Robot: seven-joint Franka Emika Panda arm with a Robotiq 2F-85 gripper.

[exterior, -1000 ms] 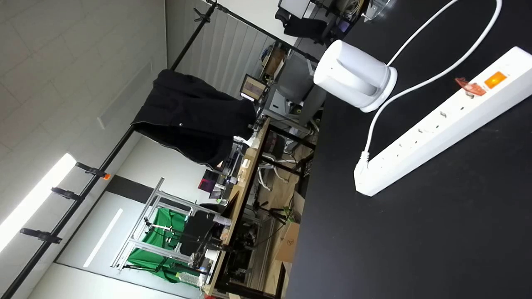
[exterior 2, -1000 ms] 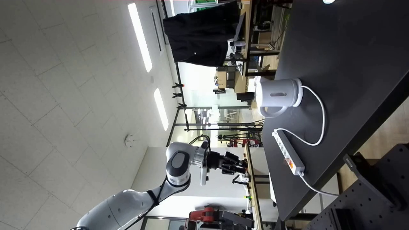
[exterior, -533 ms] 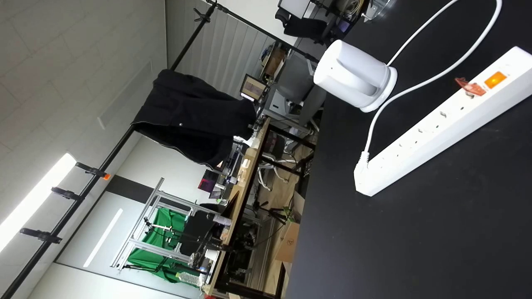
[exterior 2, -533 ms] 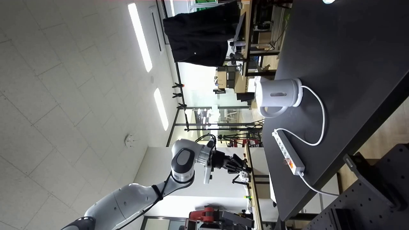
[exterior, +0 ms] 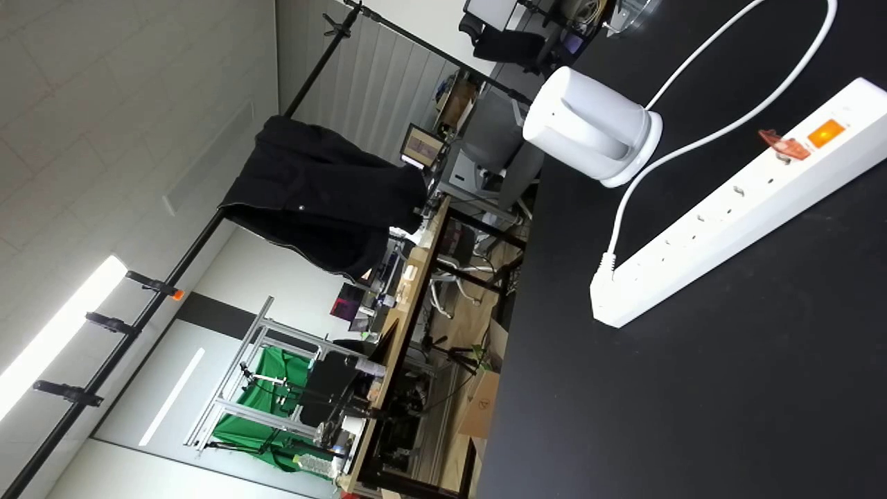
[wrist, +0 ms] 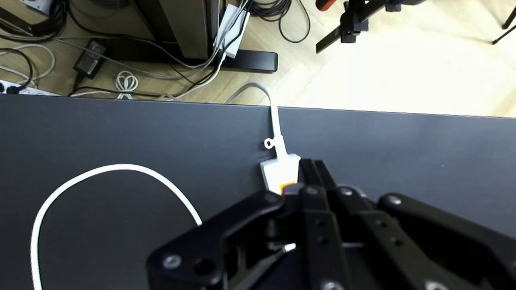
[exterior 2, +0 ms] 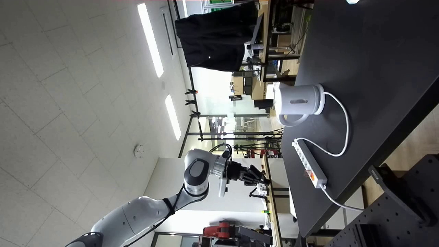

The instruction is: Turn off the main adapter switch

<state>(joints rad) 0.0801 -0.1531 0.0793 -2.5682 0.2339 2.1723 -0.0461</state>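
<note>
our gripper (wrist: 313, 162), clenched on nothing, hangs above the table (exterior: 624, 416); the lit switch (exterior: 826, 134) is on the strip (exterior: 741, 211), near an edge. we should centre, avoid the flap (exterior: 790, 147) and press firmly.

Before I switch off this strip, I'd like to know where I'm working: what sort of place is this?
Most likely a robotics lab, perhaps within an office: there is a robot arm, with a metal frame and a monitor in the background.
</note>
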